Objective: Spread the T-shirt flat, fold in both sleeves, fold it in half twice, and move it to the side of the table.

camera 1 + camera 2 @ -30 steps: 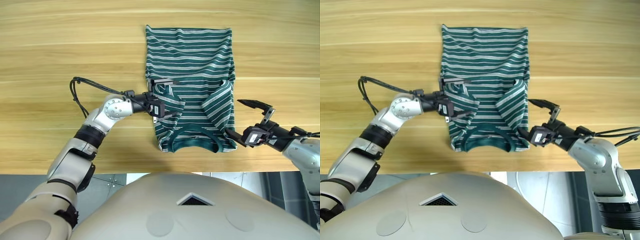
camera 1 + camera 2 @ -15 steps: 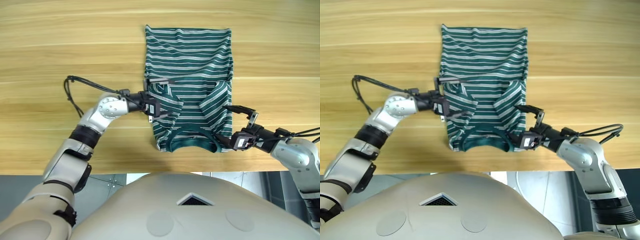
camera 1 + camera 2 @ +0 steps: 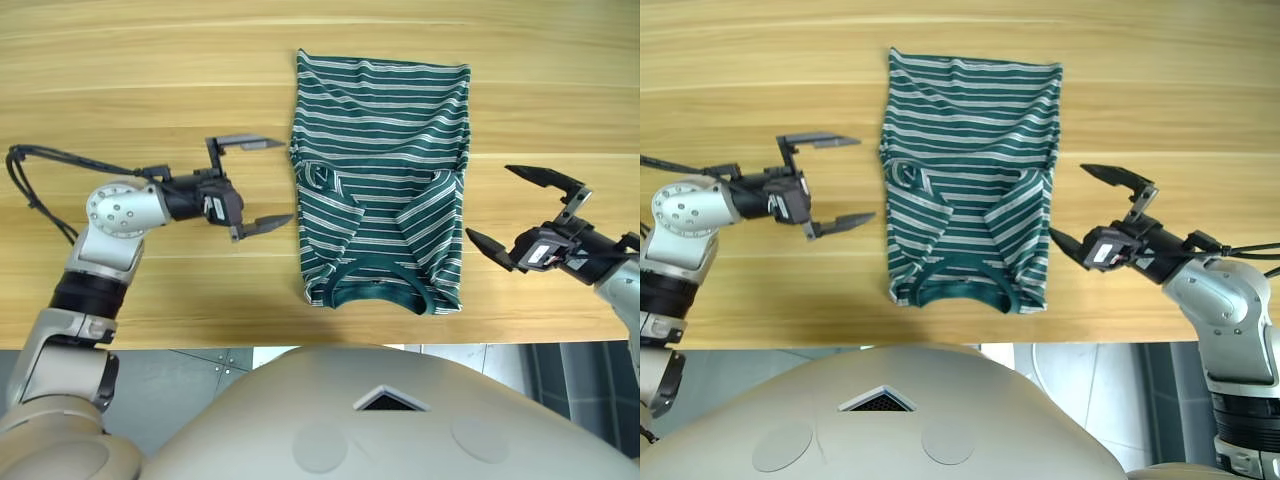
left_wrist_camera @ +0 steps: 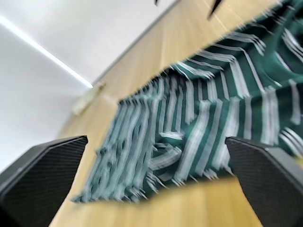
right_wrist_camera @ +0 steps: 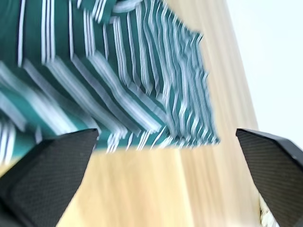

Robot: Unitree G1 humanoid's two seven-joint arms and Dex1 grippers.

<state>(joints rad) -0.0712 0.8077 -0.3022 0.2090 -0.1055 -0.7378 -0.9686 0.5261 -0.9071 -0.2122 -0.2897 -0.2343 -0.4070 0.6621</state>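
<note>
The T-shirt [image 3: 380, 180] is laid near-to-far on the tabletop [image 3: 120, 80], flanked closely by left end effector [image 3: 284, 181] and right end effector [image 3: 488, 200], both released.

Your green T-shirt [image 3: 385, 175] with thin white stripes, lying flat on the worktop [image 3: 120, 90], both sleeves folded in over the chest, a tall narrow rectangle, collar at the near edge, hem at the far end

wooden table [image 3: 150, 80], striped T-shirt [image 3: 385, 150] lying on it
</note>
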